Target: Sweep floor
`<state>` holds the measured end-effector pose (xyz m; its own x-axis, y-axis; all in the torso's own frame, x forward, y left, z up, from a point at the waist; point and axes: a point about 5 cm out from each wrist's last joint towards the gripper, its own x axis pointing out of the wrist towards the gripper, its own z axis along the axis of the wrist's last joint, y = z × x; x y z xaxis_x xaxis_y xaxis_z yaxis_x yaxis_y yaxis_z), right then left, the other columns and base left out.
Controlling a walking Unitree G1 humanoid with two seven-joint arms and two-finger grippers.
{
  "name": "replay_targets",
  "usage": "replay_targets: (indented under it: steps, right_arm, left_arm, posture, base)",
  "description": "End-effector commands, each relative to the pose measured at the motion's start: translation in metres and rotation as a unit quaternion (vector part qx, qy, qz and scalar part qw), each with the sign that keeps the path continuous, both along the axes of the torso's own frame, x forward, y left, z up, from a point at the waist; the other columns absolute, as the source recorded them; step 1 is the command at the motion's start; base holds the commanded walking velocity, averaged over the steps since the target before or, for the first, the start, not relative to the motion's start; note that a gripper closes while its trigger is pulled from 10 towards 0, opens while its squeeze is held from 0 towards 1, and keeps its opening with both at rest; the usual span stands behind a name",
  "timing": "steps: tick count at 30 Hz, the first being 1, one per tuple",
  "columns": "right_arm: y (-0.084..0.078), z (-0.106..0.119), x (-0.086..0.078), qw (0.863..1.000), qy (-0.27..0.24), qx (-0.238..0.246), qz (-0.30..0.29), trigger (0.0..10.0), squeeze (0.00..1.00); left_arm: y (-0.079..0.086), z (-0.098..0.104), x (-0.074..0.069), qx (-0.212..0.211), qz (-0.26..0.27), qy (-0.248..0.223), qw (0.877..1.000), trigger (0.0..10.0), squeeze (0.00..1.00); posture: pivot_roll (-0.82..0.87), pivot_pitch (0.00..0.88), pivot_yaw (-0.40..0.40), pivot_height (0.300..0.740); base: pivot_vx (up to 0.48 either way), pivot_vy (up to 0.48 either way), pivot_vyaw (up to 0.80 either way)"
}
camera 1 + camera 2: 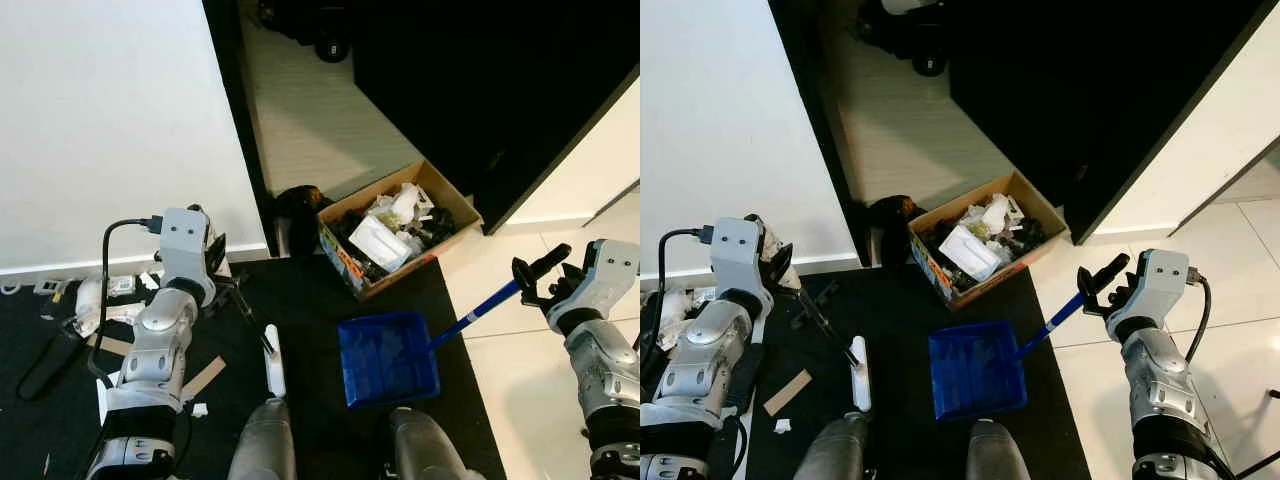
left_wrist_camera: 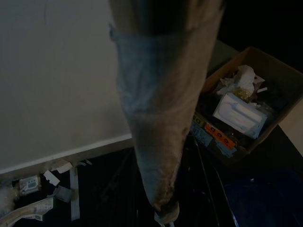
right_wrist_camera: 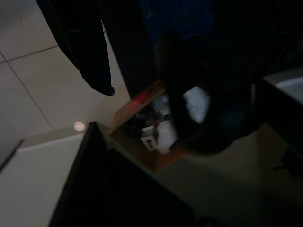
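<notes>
While the right gripper [image 1: 1102, 288] is open around the handle of the blue dustpan [image 1: 976, 371] lying before the cardboard box [image 1: 985, 238], the left gripper [image 1: 222, 268] grips the broom [image 1: 272, 362], its head just left of the pan.

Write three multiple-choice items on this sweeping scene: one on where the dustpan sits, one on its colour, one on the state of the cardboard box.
1. Where is the dustpan?
A. On the dark mat just in front of the cardboard box
B. Inside the box
C. On the pale tiles beside the white wall

2. What colour is the dustpan's tray?
A. Red
B. Blue
C. White

3. What state is the cardboard box in?
A. Taped shut
B. Open and bare
C. Open and filled with rubbish

Answers:
1. A: the tray lies flat on the dark mat, on the robot's side of the box, its handle running up to the right gripper.
2. B: tray and handle are both blue.
3. C: the top is open, with white crumpled paper and packaging inside.
</notes>
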<state>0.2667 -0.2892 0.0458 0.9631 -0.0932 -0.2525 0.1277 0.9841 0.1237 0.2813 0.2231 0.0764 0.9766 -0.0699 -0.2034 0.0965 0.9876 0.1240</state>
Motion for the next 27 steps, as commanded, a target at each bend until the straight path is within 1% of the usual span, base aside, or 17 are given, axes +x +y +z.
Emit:
replay_targets:
  steps: [1, 2, 3, 6, 21, 22, 23, 24, 25, 26, 27]
  right_arm:
    - [-0.002, -0.004, 0.000, 1.000, 0.005, 0.005, -0.013, 10.0, 0.00]
    - [-0.002, -0.004, 0.000, 1.000, 0.005, 0.005, -0.013, 10.0, 0.00]
    - [0.001, -0.005, 0.005, 1.000, 0.005, 0.006, -0.011, 10.0, 0.00]
    - [0.005, -0.005, 0.010, 1.000, 0.008, 0.004, -0.006, 10.0, 0.00]
    - [0.009, -0.011, 0.015, 1.000, 0.021, 0.000, 0.003, 10.0, 0.00]
    - [0.010, -0.011, 0.016, 1.000, 0.021, 0.004, 0.001, 4.9, 0.00]
    - [0.011, -0.012, 0.016, 1.000, 0.020, 0.007, -0.001, 2.7, 0.00]
    - [0.011, -0.012, 0.016, 1.000, 0.020, 0.007, -0.001, 2.7, 0.00]
    - [0.011, -0.012, 0.016, 1.000, 0.021, 0.009, -0.002, 2.2, 0.00]
    - [0.011, -0.012, 0.016, 1.000, 0.021, 0.009, -0.002, 2.2, 0.00]
    - [0.012, -0.013, 0.016, 1.000, 0.022, 0.010, -0.003, 1.8, 0.00]
  left_arm:
    - [0.003, 0.009, 0.002, 0.015, -0.007, -0.013, 1.000, 10.0, 0.00]
    - [0.003, 0.009, 0.002, 0.015, -0.007, -0.013, 1.000, 10.0, 0.00]
    - [0.004, 0.010, 0.003, 0.016, -0.008, -0.013, 1.000, 10.0, 0.00]
    - [0.004, 0.011, 0.003, 0.017, -0.008, -0.014, 1.000, 10.0, 0.00]
    - [0.005, 0.010, 0.000, 0.017, -0.005, -0.012, 1.000, 10.0, 0.00]
    - [0.005, 0.010, 0.000, 0.018, -0.006, -0.012, 1.000, 10.0, 0.00]
    - [0.005, 0.010, 0.000, 0.019, -0.007, -0.012, 1.000, 10.0, 0.00]
    - [0.005, 0.010, 0.000, 0.019, -0.007, -0.012, 1.000, 10.0, 0.00]
    - [0.005, 0.011, 0.000, 0.019, -0.007, -0.012, 1.000, 10.0, 0.00]
    - [0.005, 0.011, 0.000, 0.019, -0.007, -0.012, 1.000, 10.0, 0.00]
    - [0.005, 0.011, 0.000, 0.019, -0.008, -0.012, 1.000, 10.0, 0.00]
  posture:
    - [0.01, 0.111, -0.026, 0.740]
    - [0.01, 0.111, -0.026, 0.740]
    - [0.02, 0.110, -0.028, 0.740]
    - [0.02, 0.109, -0.031, 0.740]
    - [0.02, 0.112, -0.030, 0.740]
    - [0.03, 0.114, -0.028, 0.740]
    - [0.03, 0.115, -0.028, 0.740]
    - [0.03, 0.115, -0.028, 0.740]
    - [0.03, 0.116, -0.030, 0.740]
    - [0.03, 0.116, -0.030, 0.740]
    - [0.03, 0.116, -0.030, 0.740]
  base:
    - [0.000, 0.000, 0.00]
    - [0.000, 0.000, 0.00]
    - [0.000, 0.000, 0.00]
    - [0.000, 0.000, 0.00]
    - [0.000, 0.000, 0.00]
    - [0.000, 0.000, 0.00]
    - [0.000, 0.000, 0.00]
    - [0.000, 0.000, 0.00]
    - [0.000, 0.000, 0.00]
    - [0.000, 0.000, 0.00]
    - [0.000, 0.000, 0.00]
